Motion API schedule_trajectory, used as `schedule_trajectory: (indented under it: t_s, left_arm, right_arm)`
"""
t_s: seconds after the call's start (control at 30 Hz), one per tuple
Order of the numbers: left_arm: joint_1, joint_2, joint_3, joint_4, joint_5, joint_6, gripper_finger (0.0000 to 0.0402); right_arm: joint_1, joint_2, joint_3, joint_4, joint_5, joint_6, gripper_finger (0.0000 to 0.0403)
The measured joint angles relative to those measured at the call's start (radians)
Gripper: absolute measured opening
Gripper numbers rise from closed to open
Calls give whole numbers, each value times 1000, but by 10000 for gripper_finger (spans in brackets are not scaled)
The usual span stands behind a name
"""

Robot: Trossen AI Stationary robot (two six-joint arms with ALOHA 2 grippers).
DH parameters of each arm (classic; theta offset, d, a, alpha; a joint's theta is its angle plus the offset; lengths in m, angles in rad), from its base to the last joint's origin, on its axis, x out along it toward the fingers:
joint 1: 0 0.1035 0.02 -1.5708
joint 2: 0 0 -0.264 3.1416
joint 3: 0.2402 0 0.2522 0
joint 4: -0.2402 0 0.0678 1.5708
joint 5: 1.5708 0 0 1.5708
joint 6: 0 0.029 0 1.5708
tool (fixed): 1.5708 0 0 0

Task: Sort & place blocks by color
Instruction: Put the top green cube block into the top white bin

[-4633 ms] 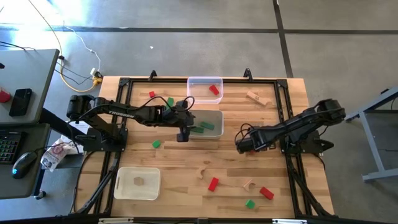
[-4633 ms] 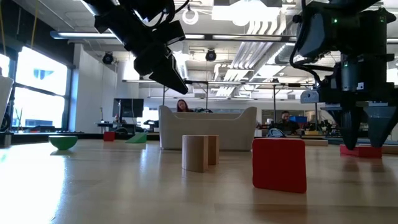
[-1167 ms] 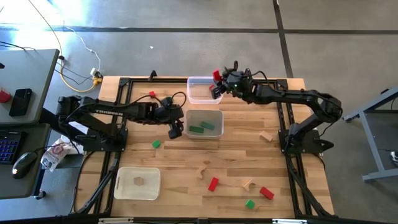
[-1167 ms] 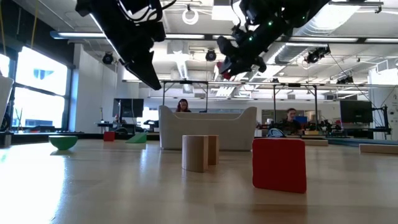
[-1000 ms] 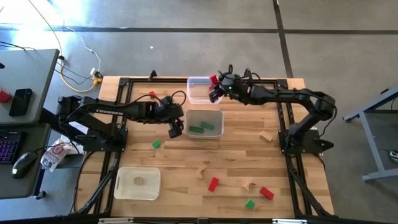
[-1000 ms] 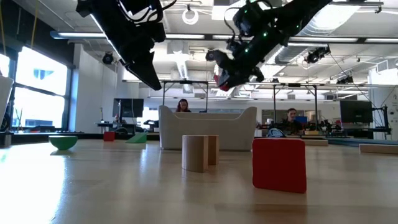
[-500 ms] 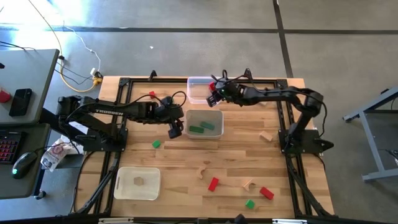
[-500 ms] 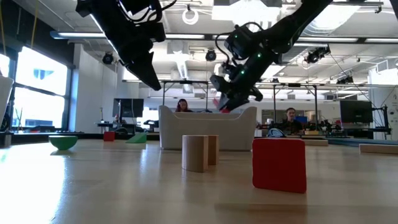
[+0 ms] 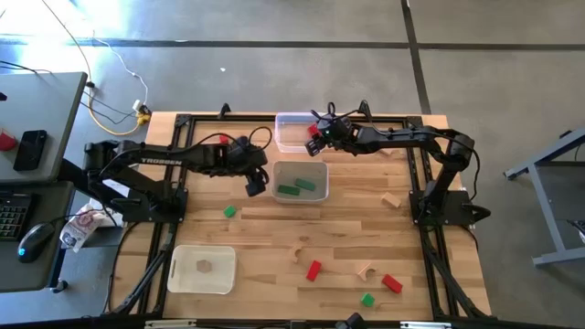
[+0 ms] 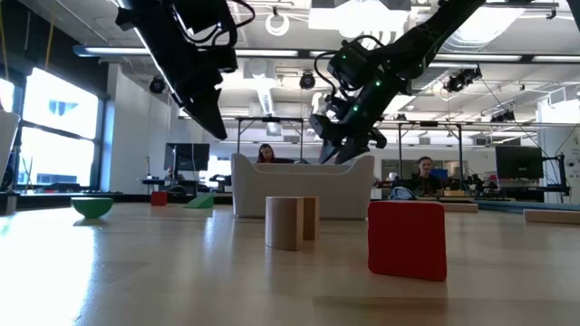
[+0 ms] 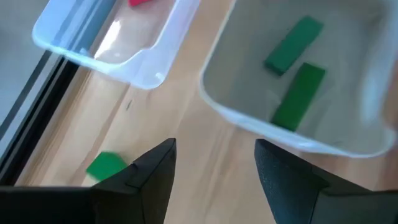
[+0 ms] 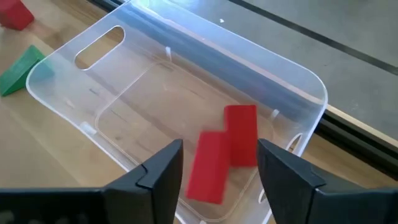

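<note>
1. my right hand (image 9: 313,132) hangs over the near right corner of the clear plastic tray (image 9: 291,122) at the far edge of the wooden tabletop (image 9: 347,228); its fingers (image 12: 158,171) stand wide apart and hold nothing.
2. in the right wrist view i see two flat red blocks (image 12: 240,135) in that clear tray, one lying on its floor, the other (image 12: 208,165) tilted between my fingers and touching neither.
3. my left hand (image 9: 256,184) hovers just left of the white tray (image 9: 322,169) at mid-tabletop, fingers (image 11: 152,174) open wide and empty.
4. the white tray holds two green bar blocks (image 9: 295,188), side by side in the left wrist view (image 11: 298,94).
5. loose blocks on the tabletop: a green cube (image 9: 228,211) near my left hand, a red block (image 9: 223,139) at the far left, a plain wood block (image 9: 392,200) on the right, and, toward the near edge, a red bar (image 9: 313,270), a red block (image 9: 391,283), a green block (image 9: 367,299) and two wood pieces (image 9: 365,270).
6. a second white tray (image 9: 178,274) at the near left holds one wood block (image 9: 203,266).
</note>
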Motion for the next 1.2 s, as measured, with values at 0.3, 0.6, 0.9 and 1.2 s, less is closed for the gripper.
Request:
schedule_trajectory:
  t_s: [0.3,0.6,0.9,1.2]
  left_arm:
    - [70,-5,0,-100,4,-7,204]
    - [100,-16,0,-144,4,-40,204]
    - [71,-16,0,-144,55,-70,204]
    - [0,-16,0,-155,154,-86,204]
  right_arm:
    - [0,-15,0,-10,-17,-43,191]
    - [23,-112,0,-91,-125,-18,193]
    - [50,-238,0,-317,-152,-18,193]
    - [84,-303,0,-495,-158,38,193]
